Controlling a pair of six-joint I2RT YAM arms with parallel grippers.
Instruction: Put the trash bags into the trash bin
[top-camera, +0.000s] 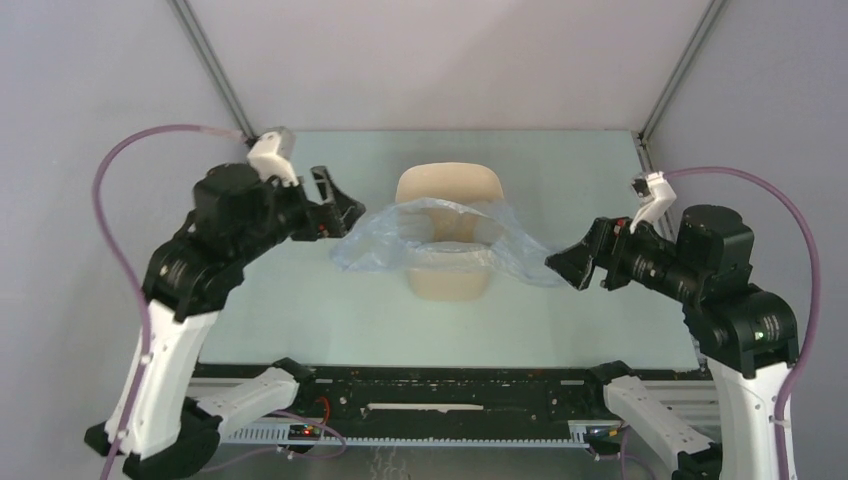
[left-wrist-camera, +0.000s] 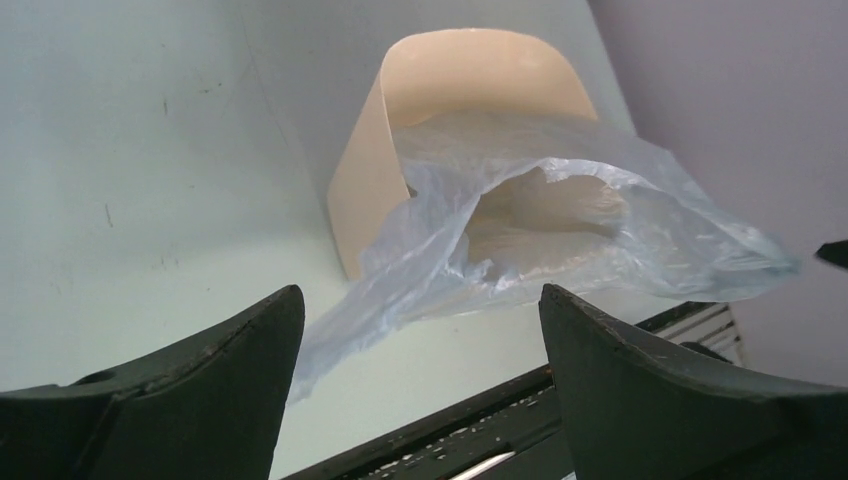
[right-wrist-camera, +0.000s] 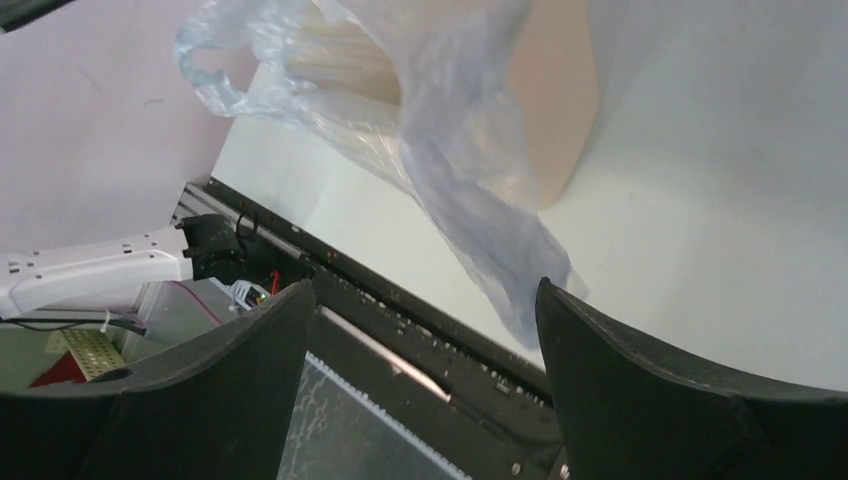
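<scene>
The trash bag (top-camera: 440, 238) is draped across the mouth of the trash bin (top-camera: 448, 284), near the middle of the table (top-camera: 300, 320), apparently barely inside. The left gripper (top-camera: 343, 206) and right gripper (top-camera: 563, 268) are spread wide, empty. The bag may be dragged off by a one-sided pull.

Pale green table (top-camera: 300, 325) enclosed by grey walls (top-camera: 440, 60) and metal posts (top-camera: 211, 60).

bin (top-camera: 447, 285) rim beneath bag (top-camera: 385, 245)
</scene>
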